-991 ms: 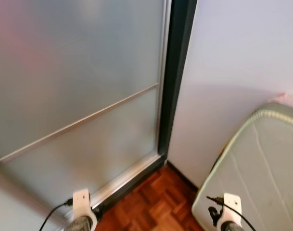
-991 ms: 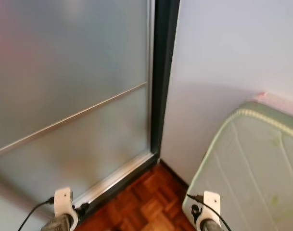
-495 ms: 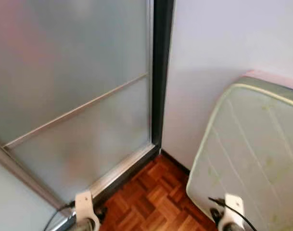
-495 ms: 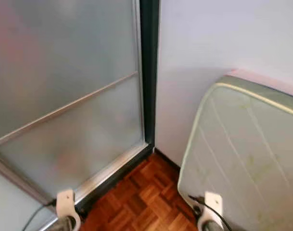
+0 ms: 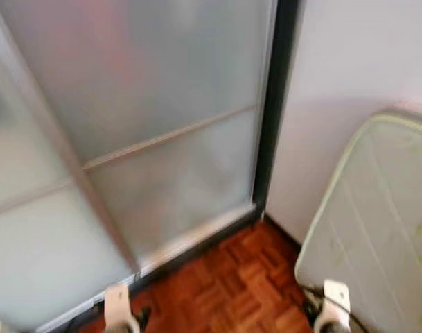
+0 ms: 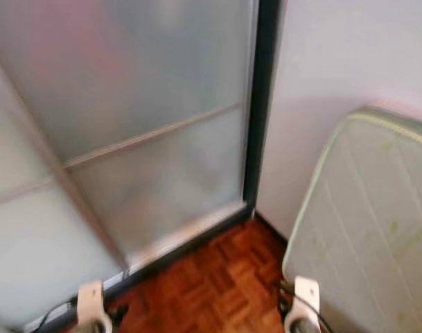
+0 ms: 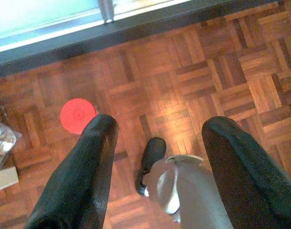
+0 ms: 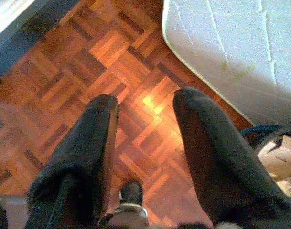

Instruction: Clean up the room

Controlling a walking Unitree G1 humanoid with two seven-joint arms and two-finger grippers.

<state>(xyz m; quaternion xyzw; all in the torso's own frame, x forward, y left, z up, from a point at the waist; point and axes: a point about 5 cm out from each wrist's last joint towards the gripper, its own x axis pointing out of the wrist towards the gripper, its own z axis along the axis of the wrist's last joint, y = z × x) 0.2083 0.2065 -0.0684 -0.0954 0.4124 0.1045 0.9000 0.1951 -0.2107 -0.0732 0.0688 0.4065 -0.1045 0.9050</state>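
1. head views, both eyes: frosted sliding doors meet a dark frame in the corner, beside a pale wall. a pale green quilted mattress leans on the right, over parquet floor.
2. left wrist view: left gripper hangs with fingers spread wide, holding nothing. a flat round red lid lies on the parquet near the door track.
3. right wrist view: right gripper also spread and empty, above parquet near the mattress edge.
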